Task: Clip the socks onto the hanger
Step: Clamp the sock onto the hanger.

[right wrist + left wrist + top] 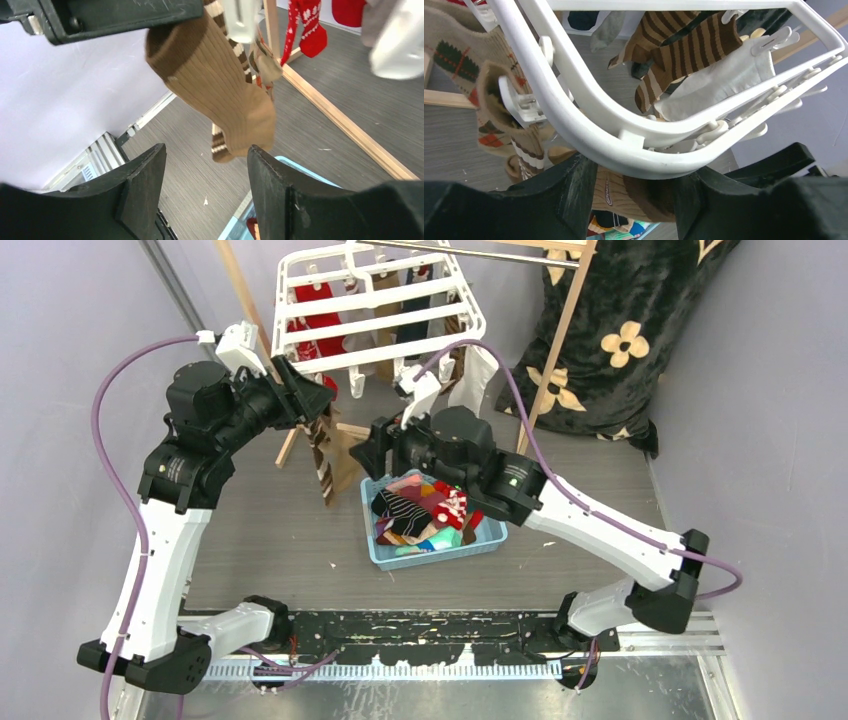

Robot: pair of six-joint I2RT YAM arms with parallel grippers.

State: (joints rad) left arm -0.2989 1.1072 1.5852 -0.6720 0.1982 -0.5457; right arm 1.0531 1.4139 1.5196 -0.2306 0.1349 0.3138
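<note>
From above, the hanger [360, 306] hangs over the table's far edge with several socks [320, 328] clipped; more wait in the basket [440, 552] mid-table. The left gripper [636, 172] flanks a tan sock [629, 195] under the rim, and whether it pinches the sock is unclear. The right gripper [206, 165] gapes empty.

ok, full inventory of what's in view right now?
hanger: one, white, top centre
hung socks: several, red, brown-striped, white, argyle, pegged on the hanger
tan sock: one, tan, in the left claw, under the hanger rim
basket: one, light blue, table centre
basket socks: a heap, mixed colours, in the basket
wooden frame: one, light wood, at the back
cloth: one, black with cream flowers, back right
arms: two, white and black, near edge; left claw part open around the tan sock, right claw open, facing it
</note>
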